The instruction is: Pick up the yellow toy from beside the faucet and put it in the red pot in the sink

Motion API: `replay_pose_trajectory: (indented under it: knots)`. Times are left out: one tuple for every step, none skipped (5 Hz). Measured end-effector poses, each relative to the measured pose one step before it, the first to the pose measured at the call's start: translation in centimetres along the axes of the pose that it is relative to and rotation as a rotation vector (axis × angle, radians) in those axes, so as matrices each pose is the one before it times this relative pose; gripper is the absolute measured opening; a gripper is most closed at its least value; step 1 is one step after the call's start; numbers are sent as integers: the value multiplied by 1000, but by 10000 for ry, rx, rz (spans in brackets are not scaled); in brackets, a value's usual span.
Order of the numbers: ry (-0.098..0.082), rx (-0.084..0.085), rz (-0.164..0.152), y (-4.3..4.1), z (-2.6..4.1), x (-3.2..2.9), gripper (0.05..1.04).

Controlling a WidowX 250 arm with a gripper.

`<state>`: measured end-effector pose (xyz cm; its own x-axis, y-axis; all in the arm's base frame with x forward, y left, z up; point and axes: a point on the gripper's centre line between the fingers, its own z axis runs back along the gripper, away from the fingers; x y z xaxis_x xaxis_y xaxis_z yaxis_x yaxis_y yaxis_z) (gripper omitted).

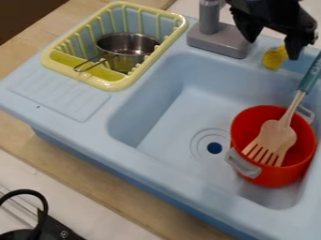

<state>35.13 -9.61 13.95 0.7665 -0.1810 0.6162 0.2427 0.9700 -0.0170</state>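
At the upper right the black gripper (pixel 272 48) hangs over the sink's back rim, its fingers apart with a gap between them. Close below it is a small yellow object (pixel 274 57), near the right finger; whether they touch I cannot tell. A red pot (pixel 270 176) with grey handles stands in the right part of the blue sink basin (pixel 160 129). Inside the pot rests the beige slotted head of a utensil (pixel 276 137), and its teal handle slants up to the right, below the gripper.
The grey faucet (pixel 219 39) stands left of the gripper. On the sink's left side sits a yellow dish rack (pixel 111 86) holding a small metal pot (pixel 128 45). A black cable (pixel 42 199) and a dark device lie at the lower left.
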Motion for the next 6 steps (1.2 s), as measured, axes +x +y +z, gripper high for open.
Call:
replay_pose_trajectory:
  knots:
    - [18,-121,-44,-319,-761,67,998]
    - [-260,-5,-89,-257,-277,356,998]
    - [214,47,5,-6,-508,-448,998]
    - [138,18,-28,21,-439,3,970]
    - [48,-72,24,-205,-291,18,841]
    - [107,15,8,-18,-235,-219,552]
